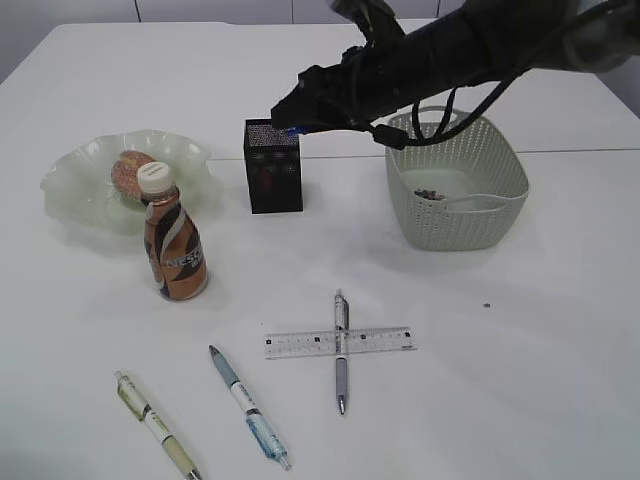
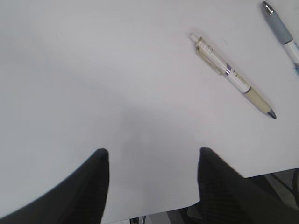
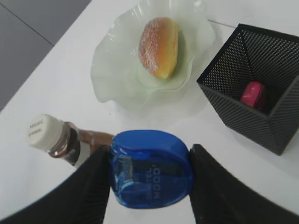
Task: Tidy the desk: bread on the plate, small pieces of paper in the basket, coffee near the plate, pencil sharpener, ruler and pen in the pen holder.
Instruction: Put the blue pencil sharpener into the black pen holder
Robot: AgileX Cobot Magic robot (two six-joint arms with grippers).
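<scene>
My right gripper (image 3: 149, 161) is shut on a blue pencil sharpener (image 3: 150, 169) and holds it just above the black mesh pen holder (image 1: 272, 167); it also shows in the exterior view (image 1: 291, 128). A pink sharpener (image 3: 253, 94) lies inside the holder (image 3: 261, 79). Bread (image 1: 130, 170) lies on the pale green plate (image 1: 80, 185), and the coffee bottle (image 1: 173, 236) stands beside it. A clear ruler (image 1: 340, 342) lies across a grey pen (image 1: 341, 352). A blue pen (image 1: 248, 406) and a yellow pen (image 1: 156, 425) lie at the front. My left gripper (image 2: 153, 156) is open over bare table near the yellow pen (image 2: 232, 76).
A pale green basket (image 1: 462, 225) with small paper pieces (image 1: 432, 194) stands right of the holder. The table's front edge (image 2: 196, 196) runs under my left gripper. The right arm (image 1: 450, 50) reaches across the back of the table.
</scene>
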